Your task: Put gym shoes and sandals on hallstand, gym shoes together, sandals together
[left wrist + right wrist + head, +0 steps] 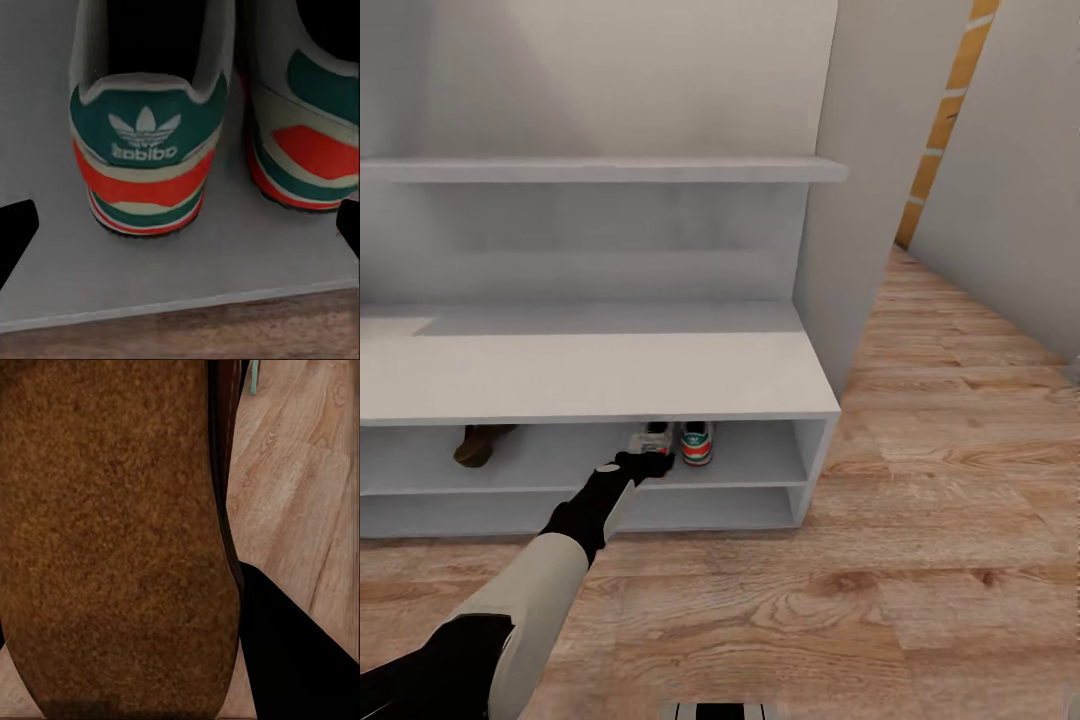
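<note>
Left gripper (652, 462) at the rack's (600, 385) upper shelf, fingers (19, 232) spread apart behind the two sneakers (146, 150), which stand side by side. One sandal (480, 443) lies further left. Right gripper apparently clamps the other sandal (112, 540) above the floor (300, 495).

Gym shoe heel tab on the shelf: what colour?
Green with a white logo, clearest in the left wrist view on the gym shoe.
</note>
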You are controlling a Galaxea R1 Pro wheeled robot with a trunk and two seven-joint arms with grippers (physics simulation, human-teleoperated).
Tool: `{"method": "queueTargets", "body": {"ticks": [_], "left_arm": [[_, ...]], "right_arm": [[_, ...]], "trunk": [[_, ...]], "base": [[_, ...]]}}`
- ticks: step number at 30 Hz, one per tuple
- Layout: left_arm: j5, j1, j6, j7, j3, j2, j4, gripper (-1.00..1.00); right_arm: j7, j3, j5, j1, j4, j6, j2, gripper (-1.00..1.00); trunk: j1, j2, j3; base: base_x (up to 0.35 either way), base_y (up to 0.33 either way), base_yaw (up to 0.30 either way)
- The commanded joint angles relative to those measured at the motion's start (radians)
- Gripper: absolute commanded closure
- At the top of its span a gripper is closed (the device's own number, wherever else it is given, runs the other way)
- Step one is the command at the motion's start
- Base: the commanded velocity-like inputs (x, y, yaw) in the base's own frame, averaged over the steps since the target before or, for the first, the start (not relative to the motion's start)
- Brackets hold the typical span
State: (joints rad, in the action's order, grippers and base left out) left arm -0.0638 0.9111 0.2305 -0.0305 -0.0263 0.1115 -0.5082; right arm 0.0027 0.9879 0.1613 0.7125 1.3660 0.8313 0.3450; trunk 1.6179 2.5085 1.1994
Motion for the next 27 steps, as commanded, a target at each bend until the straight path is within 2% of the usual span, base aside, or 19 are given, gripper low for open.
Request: {"method": "queueTargets", "body": {"ticks": [1,14,21,27], "left_arm": [[-0.007,0.000,0.006,-0.003,-0.003,0.001,-0.002,-1.00],[-0.007,-0.001,-0.003,-0.003,-0.004,-0.002,-0.001,-1.00],[-0.006,-0.020,-0.097,-0.003,-0.006,-0.007,0.000,-1.00],[0.004,-0.049,-0.137,-0.002,-0.008,-0.023,0.000,-1.00]], "right_arm": [[-0.001,0.000,0.002,0.001,0.001,0.005,0.000,1.00],[-0.002,0.000,0.001,0.001,0.001,0.005,0.000,1.00],[-0.004,0.000,0.002,0.001,0.001,0.004,0.000,1.00],[-0.004,0.000,0.001,0.001,0.001,0.003,-0.003,1.00]], "trunk": [[-0.001,0.000,0.001],[-0.001,0.000,0.001],[-0.001,0.000,0.001],[-0.001,0.000,0.001]], "base": [[-0.336,0.000,0.000],[-0.339,0.000,0.000],[-0.339,0.000,0.000],[-0.308,0.000,0.000]]}}
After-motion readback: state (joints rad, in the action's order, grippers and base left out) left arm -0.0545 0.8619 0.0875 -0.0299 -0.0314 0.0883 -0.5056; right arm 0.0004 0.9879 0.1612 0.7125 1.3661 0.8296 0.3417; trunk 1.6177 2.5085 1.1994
